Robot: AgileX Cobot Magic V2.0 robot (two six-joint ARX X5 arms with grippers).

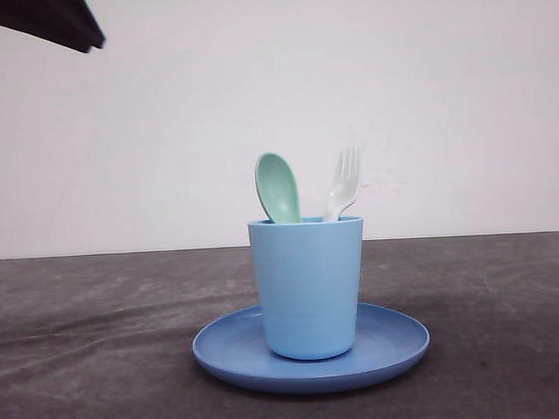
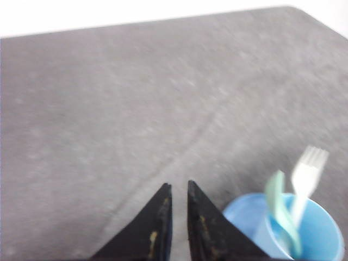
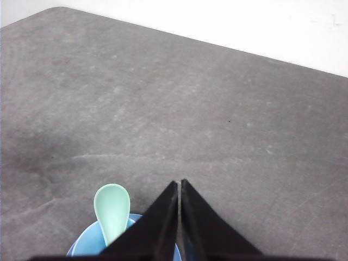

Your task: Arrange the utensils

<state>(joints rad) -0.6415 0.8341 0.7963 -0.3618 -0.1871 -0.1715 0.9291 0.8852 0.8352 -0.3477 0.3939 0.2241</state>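
Front view: oval mint spoon [image 1: 278,186], tined white fork [image 1: 343,183] upright in ribbed cup [image 1: 308,287]; both hands closed, empty.

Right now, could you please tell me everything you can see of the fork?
The fork is small, white and looks plastic, with four tines. It stands handle-down in the cup, tines up, leaning toward the robot's right, resting against the cup's rim. Its lower handle is hidden inside. The spoon stands beside it in the same cup. Neither gripper holds it.

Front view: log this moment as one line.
mint-green plastic spoon: upright in light blue plastic cup | white plastic fork: same cup | cup: on round blue plate | left end effector: fully shut, empty
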